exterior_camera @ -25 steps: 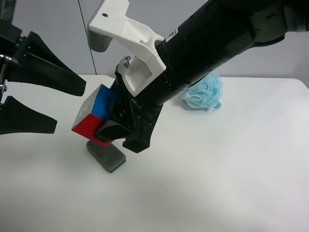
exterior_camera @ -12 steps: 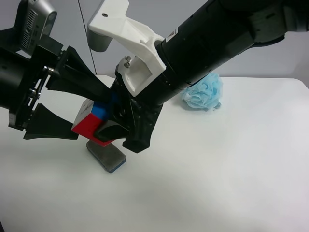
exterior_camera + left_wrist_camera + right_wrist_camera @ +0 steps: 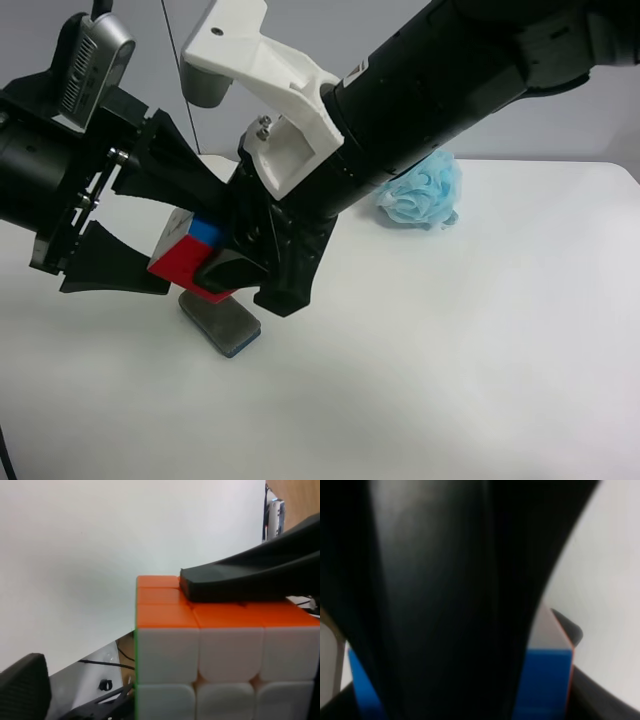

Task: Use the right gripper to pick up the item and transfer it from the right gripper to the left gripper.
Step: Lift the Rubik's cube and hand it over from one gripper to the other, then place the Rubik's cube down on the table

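The item, a puzzle cube (image 3: 187,262) with red, blue and white faces showing, hangs above the table. My right gripper (image 3: 214,252), on the black arm with the white housing, is shut on it. My left gripper (image 3: 198,238), with the grey camera module, is open at the exterior high view's left. Its two black fingers (image 3: 112,266) stand above and below the cube. In the left wrist view the cube (image 3: 225,670) shows orange and white faces, with a right finger (image 3: 250,580) pressed on the orange face. The right wrist view is mostly black finger, with a blue cube face (image 3: 545,680).
A flat dark-grey sponge block (image 3: 221,323) lies on the white table (image 3: 450,350) just under the cube. A fluffy light-blue bath pouf (image 3: 423,190) sits at the back, partly behind the right arm.
My left gripper has moved in from the exterior high view's left, and its open fingers now straddle the cube. The right arm and the cube have not moved.
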Robot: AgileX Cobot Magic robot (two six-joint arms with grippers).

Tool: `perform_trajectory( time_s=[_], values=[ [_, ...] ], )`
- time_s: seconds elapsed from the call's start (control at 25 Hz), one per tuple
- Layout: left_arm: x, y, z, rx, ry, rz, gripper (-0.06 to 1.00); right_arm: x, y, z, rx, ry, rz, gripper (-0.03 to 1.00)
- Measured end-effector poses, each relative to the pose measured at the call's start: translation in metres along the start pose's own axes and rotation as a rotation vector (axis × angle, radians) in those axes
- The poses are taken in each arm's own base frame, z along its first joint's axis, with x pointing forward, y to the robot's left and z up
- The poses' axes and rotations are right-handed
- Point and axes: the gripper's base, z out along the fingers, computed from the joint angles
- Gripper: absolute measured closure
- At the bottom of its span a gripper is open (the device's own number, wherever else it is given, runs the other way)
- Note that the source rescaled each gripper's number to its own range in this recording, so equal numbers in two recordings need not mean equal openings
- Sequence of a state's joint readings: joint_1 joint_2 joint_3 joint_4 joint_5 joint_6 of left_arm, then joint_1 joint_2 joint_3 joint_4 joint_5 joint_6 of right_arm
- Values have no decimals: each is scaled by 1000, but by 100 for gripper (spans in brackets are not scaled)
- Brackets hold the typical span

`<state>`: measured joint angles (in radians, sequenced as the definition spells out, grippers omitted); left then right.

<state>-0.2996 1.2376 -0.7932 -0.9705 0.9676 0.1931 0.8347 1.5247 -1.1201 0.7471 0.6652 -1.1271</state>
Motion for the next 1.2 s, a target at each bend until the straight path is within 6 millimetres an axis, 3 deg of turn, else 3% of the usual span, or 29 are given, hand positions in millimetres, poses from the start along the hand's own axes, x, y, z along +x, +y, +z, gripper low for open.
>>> perform_trajectory(
  time_s=[0.08,0.16,0.24,0.28,0.68,0.72,0.8,0.84,0.88,1.0,1.2],
  values=[
    [0,0,0,2,0,-2,24,0,0,0,0,0,0,97],
    [0,-2,0,15,2,-9,47,0,0,0,0,-1,0,97],
    [0,-3,0,31,3,-20,88,0,0,1,-5,4,0,97],
    [0,-4,0,36,2,-22,94,1,0,1,-5,5,-1,97],
    [0,-4,0,37,2,-22,93,1,0,1,-7,5,-1,97],
    [0,-4,0,36,3,-22,93,1,0,1,-8,4,1,90],
    [0,-2,0,19,8,-11,93,-1,0,0,-5,-10,15,43],
    [0,-1,0,12,7,-7,93,-1,0,0,-6,-14,19,24],
    [0,-1,0,12,7,-7,93,-1,0,0,-5,-14,19,13],
    [1,-1,0,12,9,-6,93,-1,0,0,-4,-15,19,1],
    [1,-1,0,11,12,-5,93,-3,5,-10,-11,-4,-8,-2]
  ],
)
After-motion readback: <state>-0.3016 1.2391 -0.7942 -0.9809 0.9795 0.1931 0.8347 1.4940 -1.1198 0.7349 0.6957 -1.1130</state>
